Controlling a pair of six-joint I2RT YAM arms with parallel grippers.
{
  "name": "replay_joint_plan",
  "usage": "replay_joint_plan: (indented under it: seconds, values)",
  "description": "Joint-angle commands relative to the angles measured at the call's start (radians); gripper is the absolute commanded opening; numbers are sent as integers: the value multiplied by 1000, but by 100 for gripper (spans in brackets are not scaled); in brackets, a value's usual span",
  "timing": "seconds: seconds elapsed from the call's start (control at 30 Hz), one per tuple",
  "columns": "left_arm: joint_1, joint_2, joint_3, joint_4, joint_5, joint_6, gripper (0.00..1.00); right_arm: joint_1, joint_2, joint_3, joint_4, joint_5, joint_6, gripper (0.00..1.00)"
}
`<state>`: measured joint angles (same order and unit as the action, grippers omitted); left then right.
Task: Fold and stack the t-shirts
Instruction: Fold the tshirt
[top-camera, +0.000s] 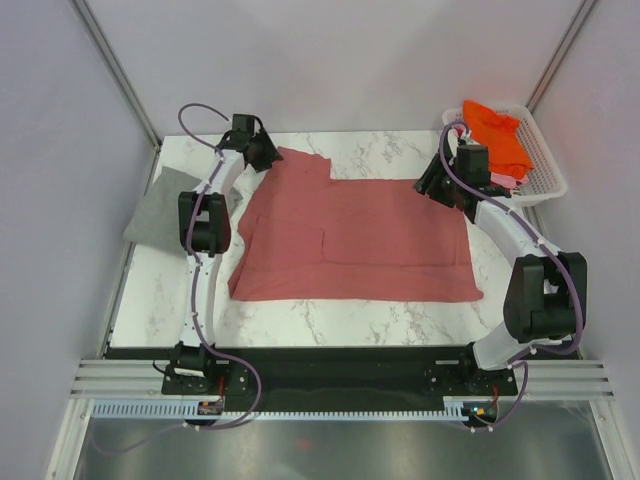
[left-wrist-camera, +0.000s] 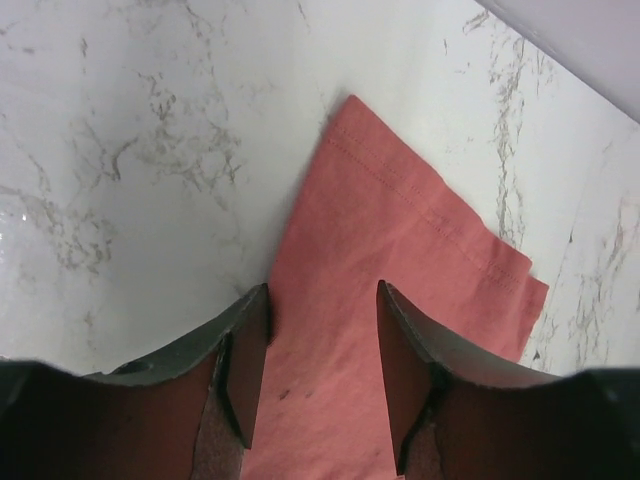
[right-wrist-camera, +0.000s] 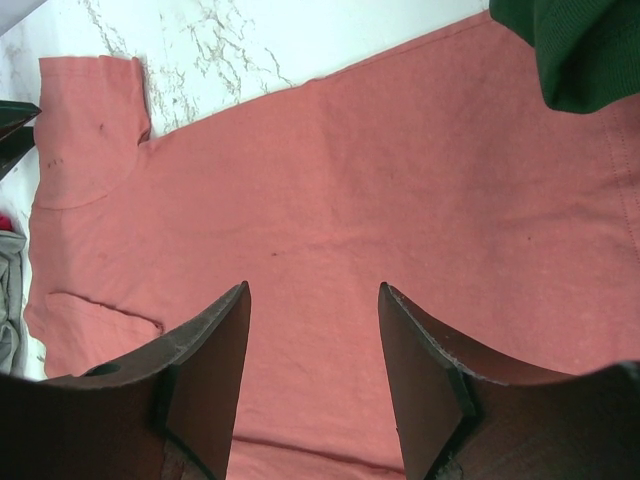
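Left gripper (top-camera: 250, 147) is hanging over the far left sleeve of the salmon-pink t-shirt (top-camera: 355, 235). Its fingers (left-wrist-camera: 245, 360) are standing partly apart, and the pink cloth is showing flat in the gap between them. I cannot tell if the tips are touching the cloth.

Right gripper (top-camera: 435, 185) is hanging over the far right side of the same shirt. Its fingers (right-wrist-camera: 205, 370) are partly apart too, and nothing is sitting between them.

The salmon-pink t-shirt is lying spread out in the middle of the white marble table (top-camera: 390, 150), with one sleeve sticking out at the far left corner. A grey t-shirt (top-camera: 160, 210) is lying at the left edge of the table. An orange t-shirt (top-camera: 495, 135) is sitting in the white basket (top-camera: 545, 175) at the far right. Some dark green cloth (right-wrist-camera: 580, 50) is showing at the top corner of the right wrist view.
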<state>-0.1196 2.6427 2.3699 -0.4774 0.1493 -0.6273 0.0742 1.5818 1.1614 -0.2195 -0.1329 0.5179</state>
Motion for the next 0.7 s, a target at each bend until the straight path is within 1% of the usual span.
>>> replay_joint_plan:
  seconds: [0.0, 0.07, 0.1, 0.17, 0.2, 0.37, 0.47, 0.5, 0.67]
  values:
    - [1, 22, -6, -30, 72, -5, 53, 2, 4, 40, 6, 6, -21, 62]
    - [3, 5, -20, -29, 67, -2, 46, 1, 10, 41, 6, 3, -21, 62]
    - [8, 3, -27, -27, 65, 0, 34, 1, 17, 46, 5, 3, -21, 62]
    - [15, 3, -31, -27, 64, -5, 17, 1, 24, 49, 5, -2, -18, 62]
    - [29, 3, -35, -24, 64, -18, 3, 2, 32, 52, 3, -1, -18, 62]
    - [67, -22, -73, 6, 73, -32, 2, 3, 95, 84, -6, 35, -32, 61]
    - [81, -73, -133, 28, 40, -19, 2, 6, 165, 139, -32, 47, -42, 61]
    - [89, -88, -174, 40, 36, -15, 2, 7, 179, 168, -43, 58, -45, 61]
    - [109, -142, -261, 95, 39, -9, 2, 19, 285, 245, -57, 107, -59, 60]
